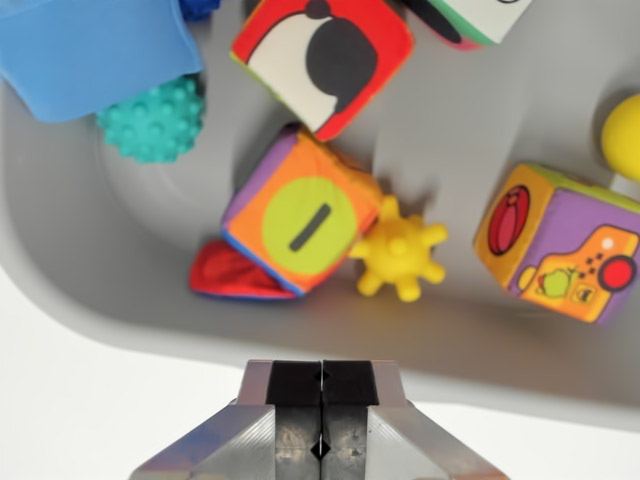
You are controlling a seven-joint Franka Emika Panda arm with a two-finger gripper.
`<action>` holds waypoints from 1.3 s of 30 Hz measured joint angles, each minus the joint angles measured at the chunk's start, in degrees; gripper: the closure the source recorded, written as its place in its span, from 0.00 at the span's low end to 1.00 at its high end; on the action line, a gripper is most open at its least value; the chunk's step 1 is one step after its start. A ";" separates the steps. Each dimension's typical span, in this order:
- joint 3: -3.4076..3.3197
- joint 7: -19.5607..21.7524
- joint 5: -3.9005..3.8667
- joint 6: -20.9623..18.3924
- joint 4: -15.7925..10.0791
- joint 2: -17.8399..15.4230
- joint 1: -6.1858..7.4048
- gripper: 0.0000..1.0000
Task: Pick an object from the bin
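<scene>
Fingers pressed together above bin; yellow ball cut off at edge.

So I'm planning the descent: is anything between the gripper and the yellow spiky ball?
Only the bin's near wall lies between the gripper and the spiky ball. The ball touches a soft cube.

Plain white surface beneath and around, evenly and brightly lit, softly out of focus.
</scene>
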 joint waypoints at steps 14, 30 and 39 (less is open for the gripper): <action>0.01 0.00 0.00 -5.03 3.06 -1.86 0.00 1.00; 0.01 0.00 0.00 -6.63 4.19 -2.25 0.00 1.00; 0.01 0.00 0.00 -6.62 4.19 -2.25 0.00 1.00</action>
